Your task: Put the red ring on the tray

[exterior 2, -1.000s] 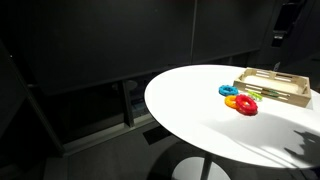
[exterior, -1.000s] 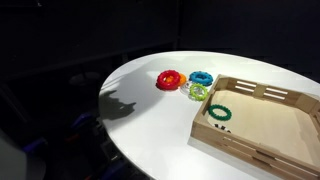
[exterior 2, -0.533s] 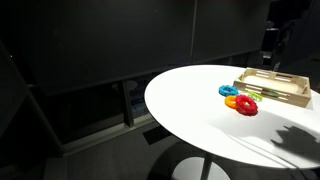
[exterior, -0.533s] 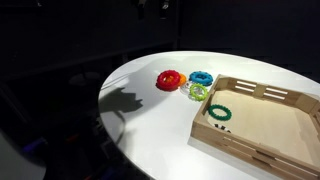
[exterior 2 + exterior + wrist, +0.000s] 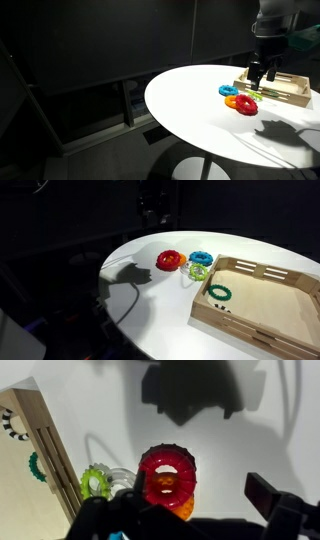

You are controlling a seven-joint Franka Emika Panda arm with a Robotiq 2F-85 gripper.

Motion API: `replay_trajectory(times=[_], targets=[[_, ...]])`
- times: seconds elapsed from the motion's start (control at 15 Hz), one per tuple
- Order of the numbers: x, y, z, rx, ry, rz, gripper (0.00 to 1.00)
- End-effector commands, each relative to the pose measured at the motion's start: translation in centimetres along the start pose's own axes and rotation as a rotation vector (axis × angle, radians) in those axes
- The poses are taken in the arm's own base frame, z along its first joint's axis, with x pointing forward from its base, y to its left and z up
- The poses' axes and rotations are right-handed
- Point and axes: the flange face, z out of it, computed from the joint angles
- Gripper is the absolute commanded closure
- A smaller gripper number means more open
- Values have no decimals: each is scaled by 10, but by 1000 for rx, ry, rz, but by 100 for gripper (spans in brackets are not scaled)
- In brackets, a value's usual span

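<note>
The red ring lies tilted on the white round table, left of the tray; it shows in both exterior views. In the wrist view the red ring sits partly on top of an orange ring. The light wooden tray stands behind the rings and its slotted wall runs along the left of the wrist view. My gripper hangs open and empty above the rings. Its dark fingers straddle the red ring from above without touching it.
A blue ring and a light green ring lie next to the red one. A clear ring sits by the green ring. A dark green ring lies inside the tray. The table edge curves close by.
My arm has come down from the top of the views toward the rings. Its shadow on the table has moved and grown. The rings and tray have not moved.
</note>
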Motion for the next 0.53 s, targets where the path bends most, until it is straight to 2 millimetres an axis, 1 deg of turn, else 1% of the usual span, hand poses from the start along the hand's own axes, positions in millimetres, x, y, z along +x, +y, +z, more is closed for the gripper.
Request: replay_trajectory(times=[0.0,0.07,0.13,0.47], targets=[[2,0,20,-32,38,54,0],[3,0,24,-32,29,53,0],[2,-2,19,-19,16,31,0],[5,-1,31,-45,26,43,0]])
